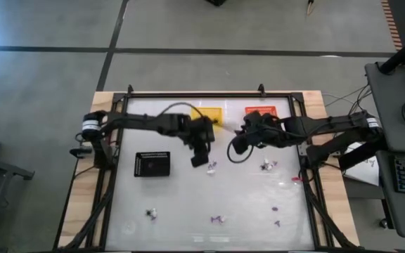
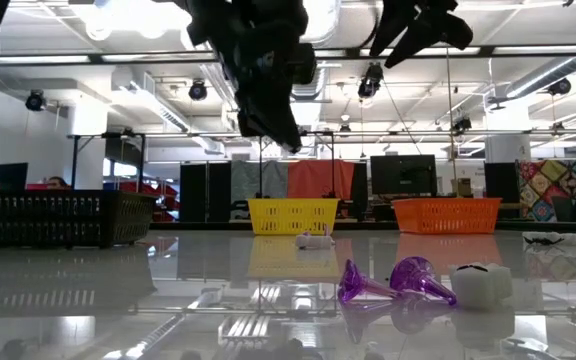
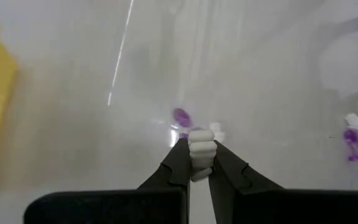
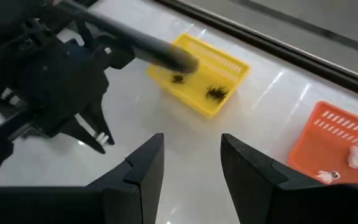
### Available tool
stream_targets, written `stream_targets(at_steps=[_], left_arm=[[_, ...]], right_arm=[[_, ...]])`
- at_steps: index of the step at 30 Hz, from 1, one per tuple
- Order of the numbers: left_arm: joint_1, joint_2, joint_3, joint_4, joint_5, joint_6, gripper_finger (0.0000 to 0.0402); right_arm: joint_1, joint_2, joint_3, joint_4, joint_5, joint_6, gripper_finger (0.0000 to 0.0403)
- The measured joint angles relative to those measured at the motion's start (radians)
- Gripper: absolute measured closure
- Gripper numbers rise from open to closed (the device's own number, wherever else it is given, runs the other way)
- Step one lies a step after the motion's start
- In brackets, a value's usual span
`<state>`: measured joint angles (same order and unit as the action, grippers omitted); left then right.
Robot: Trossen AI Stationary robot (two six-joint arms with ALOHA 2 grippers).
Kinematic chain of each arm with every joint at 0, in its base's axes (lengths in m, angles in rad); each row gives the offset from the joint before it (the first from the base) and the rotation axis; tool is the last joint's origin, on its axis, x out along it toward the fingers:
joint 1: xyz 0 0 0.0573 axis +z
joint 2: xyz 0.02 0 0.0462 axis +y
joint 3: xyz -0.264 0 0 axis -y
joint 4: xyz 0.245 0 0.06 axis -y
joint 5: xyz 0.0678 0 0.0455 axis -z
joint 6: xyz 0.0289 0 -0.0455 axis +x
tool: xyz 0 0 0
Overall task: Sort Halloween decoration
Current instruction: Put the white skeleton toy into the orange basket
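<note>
The left gripper (image 3: pixel 196 163) is pinched on a small white ribbed plastic trinket (image 3: pixel 201 151), lifted above the glossy white table (image 1: pixel 188 204), with a tiny purple piece (image 3: pixel 181 116) lying just beyond its fingertips. The right gripper (image 4: pixel 190 163) hangs spread and empty beside it, facing it. Sorting looks partly done: the yellow plastic basket (image 4: pixel 201 74) ahead of the right gripper already holds a few black spidery trinkets (image 4: pixel 217 93), and the orange plastic basket (image 4: pixel 344 149) to its side holds white ones (image 4: pixel 353 155). Still loose on the table are purple cone-shaped trinkets (image 2: pixel 393 282), a white block-shaped one (image 2: pixel 480 284) and scattered others nearer the front edge. A black mesh rectangular tray (image 1: pixel 152 164) sits beside the left arm, well clear of any path to the baskets; the two arms crowd each other mid-table
</note>
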<state>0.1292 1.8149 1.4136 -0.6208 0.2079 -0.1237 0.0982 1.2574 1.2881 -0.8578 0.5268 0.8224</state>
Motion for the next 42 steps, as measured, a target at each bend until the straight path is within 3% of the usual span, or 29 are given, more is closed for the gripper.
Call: stream_targets(at_steps=[14,20,28,33,38,42], left_arm=[[0.246,0.000,0.000,0.156,0.236,0.213,0.0394],[0.309,0.000,0.000,0.296,0.353,0.224,0.0394],[0.371,0.004,0.009,0.465,0.515,0.203,0.0394],[0.383,0.053,0.099,0.464,0.598,0.193,0.0394],[0.393,0.144,0.255,0.413,0.725,0.190,0.0394],[0.409,0.248,0.413,0.319,0.789,0.192,0.0394]], right_arm=[[-0.111,-0.001,0.000,0.002,0.034,0.097,0.0254],[-0.118,-0.001,0.000,0.002,0.047,0.131,0.0254],[-0.155,-0.004,0.000,0.046,0.154,0.200,0.0254],[-0.206,-0.007,0.000,0.199,0.148,0.148,0.0254],[-0.255,-0.012,0.000,0.347,0.019,0.037,0.0254],[-0.292,-0.035,0.000,0.371,-0.010,0.004,0.0254]])
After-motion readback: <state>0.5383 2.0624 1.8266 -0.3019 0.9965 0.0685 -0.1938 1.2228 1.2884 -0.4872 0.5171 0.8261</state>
